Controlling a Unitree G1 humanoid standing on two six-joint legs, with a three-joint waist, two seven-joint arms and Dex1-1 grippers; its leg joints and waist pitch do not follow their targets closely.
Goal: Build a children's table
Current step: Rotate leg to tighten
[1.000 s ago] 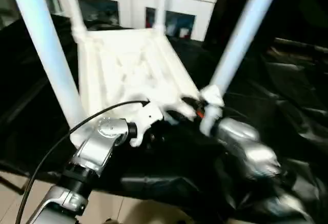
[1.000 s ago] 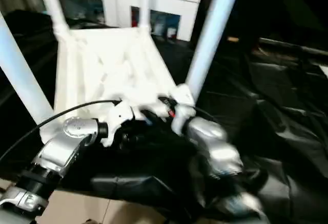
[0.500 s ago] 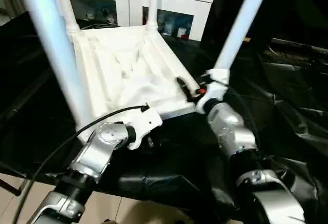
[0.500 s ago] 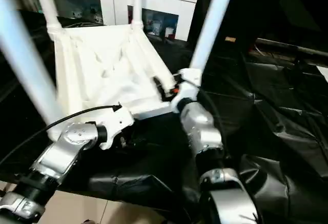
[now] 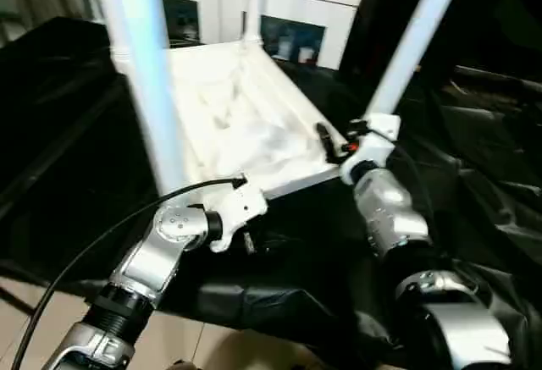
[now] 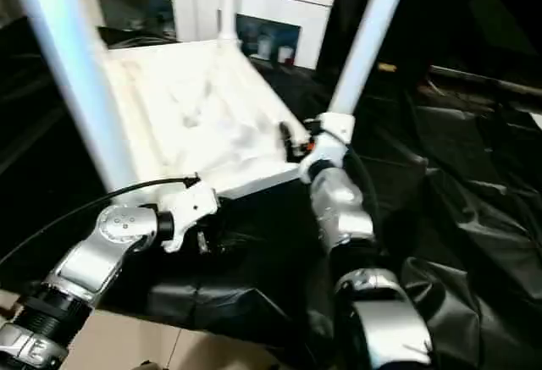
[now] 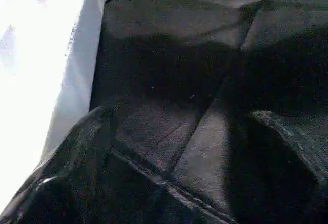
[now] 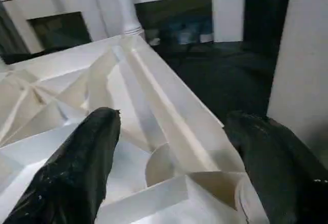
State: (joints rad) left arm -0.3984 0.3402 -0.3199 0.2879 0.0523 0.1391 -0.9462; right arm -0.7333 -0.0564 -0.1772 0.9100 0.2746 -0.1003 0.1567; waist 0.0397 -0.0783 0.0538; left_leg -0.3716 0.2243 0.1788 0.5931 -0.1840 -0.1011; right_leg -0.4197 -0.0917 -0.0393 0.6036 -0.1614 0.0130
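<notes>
The children's table [image 5: 229, 107] lies upside down on the black cloth, ribbed underside up, with white legs rising from its corners: a near left leg [image 5: 148, 74] and a near right leg [image 5: 415, 40]. My left gripper [image 7: 179, 147] hangs open over the cloth just in front of the table's near rim [image 7: 77, 70], nothing between its fingers [image 7: 77, 152]. My right gripper [image 8: 169, 147] stands open at the near right corner, its fingers [image 8: 87, 152] on either side of the rim and a round socket, close beside the near right leg [image 8: 302, 55]. I cannot tell whether they touch.
The black-draped work table [image 5: 68, 175] spreads left and right, its cloth wrinkled at the right [image 5: 483, 167]. White cabinets [image 5: 296, 14] stand behind. Pale floor [image 5: 51, 302] shows past the cloth's front edge. A black cable [image 5: 102, 234] arcs along my left arm.
My left gripper has opened wider in about the same spot just in front of the table's near rim. My right gripper stays at the near right corner. The table has turned.
</notes>
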